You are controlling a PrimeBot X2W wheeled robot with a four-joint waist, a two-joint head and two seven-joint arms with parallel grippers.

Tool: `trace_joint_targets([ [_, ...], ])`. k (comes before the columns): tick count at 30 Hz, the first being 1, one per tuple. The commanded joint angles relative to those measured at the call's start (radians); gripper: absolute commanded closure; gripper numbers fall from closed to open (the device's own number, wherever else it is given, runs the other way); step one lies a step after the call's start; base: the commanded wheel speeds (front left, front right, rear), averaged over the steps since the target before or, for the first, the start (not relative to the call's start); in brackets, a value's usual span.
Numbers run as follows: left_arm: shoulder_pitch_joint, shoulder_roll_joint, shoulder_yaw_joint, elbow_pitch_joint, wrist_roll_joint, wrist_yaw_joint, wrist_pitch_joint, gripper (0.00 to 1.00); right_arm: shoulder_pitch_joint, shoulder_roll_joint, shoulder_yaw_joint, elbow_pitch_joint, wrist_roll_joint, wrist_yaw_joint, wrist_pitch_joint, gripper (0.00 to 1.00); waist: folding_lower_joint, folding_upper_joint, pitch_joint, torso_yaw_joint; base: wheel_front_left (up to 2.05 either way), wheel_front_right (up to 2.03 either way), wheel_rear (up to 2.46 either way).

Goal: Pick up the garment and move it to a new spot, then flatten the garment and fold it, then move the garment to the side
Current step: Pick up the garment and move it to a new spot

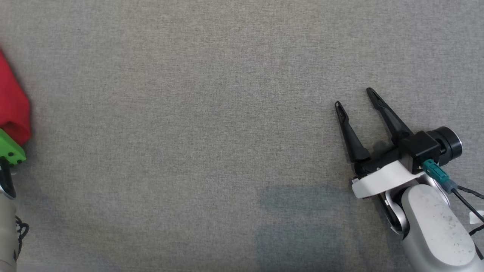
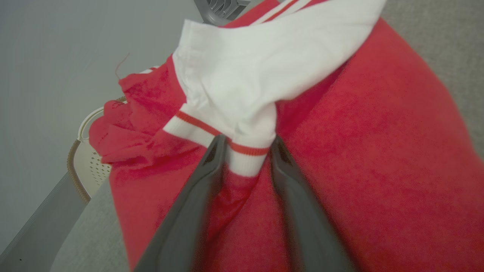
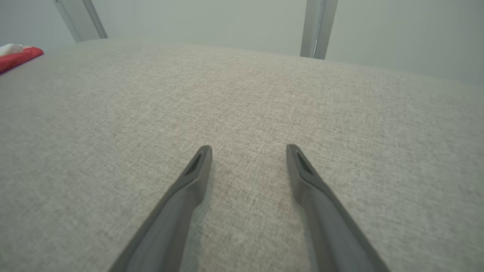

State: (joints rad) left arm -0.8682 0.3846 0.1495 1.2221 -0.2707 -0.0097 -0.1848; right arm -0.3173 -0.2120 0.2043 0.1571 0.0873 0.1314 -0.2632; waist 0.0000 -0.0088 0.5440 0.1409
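In the head view the grey cloth-covered table (image 1: 189,124) spreads across the frame; the red garment (image 1: 13,105) lies at its far left edge, cut off by the frame, and a green mount (image 1: 11,149) on the left arm sits just below it, touching the red cloth. The right gripper (image 1: 354,98) rests low on the right side, well apart from the garment, its two dark fingers spread in a V with bare table between them. In the left wrist view the garment (image 2: 378,151) is a red heap with a white sleeve (image 2: 264,64) folded across it, and the sleeve's striped cuff (image 2: 245,160) hangs between the tips of the left gripper (image 2: 247,142). The blurred fingers (image 2: 185,215) flank the cuff and seem to touch it on both sides, but whether they pinch it cannot be told. A pale perforated object with a woven rim (image 2: 89,162) shows beyond the table edge. In the right wrist view the right gripper (image 3: 247,148) hovers close over the table (image 3: 242,94) with fingers wide apart and nothing between them; the garment (image 3: 19,58) is a small red patch at the far left edge
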Motion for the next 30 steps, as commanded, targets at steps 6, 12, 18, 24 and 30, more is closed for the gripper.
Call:
trace_joint_targets([
  [6,0.030,-0.001,-0.035,-0.005,0.024,-0.013,-0.061,1.00,0.017,0.030,0.007,0.058,0.017,-0.001,0.001,0.00,0.0000,0.0088,-0.066,-0.013,0.00,0.00,0.00],
  [12,0.019,-0.012,-0.079,-0.166,0.065,-0.061,-0.082,1.00,0.028,0.076,0.011,0.079,0.037,-0.001,-0.001,0.00,0.0000,0.0088,-0.158,-0.031,0.00,0.00,0.00],
  [18,0.103,-0.096,-0.108,-0.444,0.083,-0.092,-0.080,1.00,0.054,0.119,0.010,0.095,0.059,-0.001,-0.001,0.00,0.0000,0.0088,-0.247,-0.078,0.00,0.00,0.00],
  [24,0.195,-0.219,-0.211,-0.622,0.114,-0.113,-0.080,1.00,0.076,0.142,0.005,0.110,0.074,-0.001,-0.001,0.00,0.0000,0.0088,-0.305,-0.162,0.00,0.00,0.00],
  [30,0.234,-0.306,-0.383,-0.664,0.113,-0.121,-0.080,1.00,0.090,0.154,-0.012,0.119,0.084,-0.001,-0.001,0.00,0.0000,0.0088,-0.325,-0.267,0.00,0.00,0.00],
])
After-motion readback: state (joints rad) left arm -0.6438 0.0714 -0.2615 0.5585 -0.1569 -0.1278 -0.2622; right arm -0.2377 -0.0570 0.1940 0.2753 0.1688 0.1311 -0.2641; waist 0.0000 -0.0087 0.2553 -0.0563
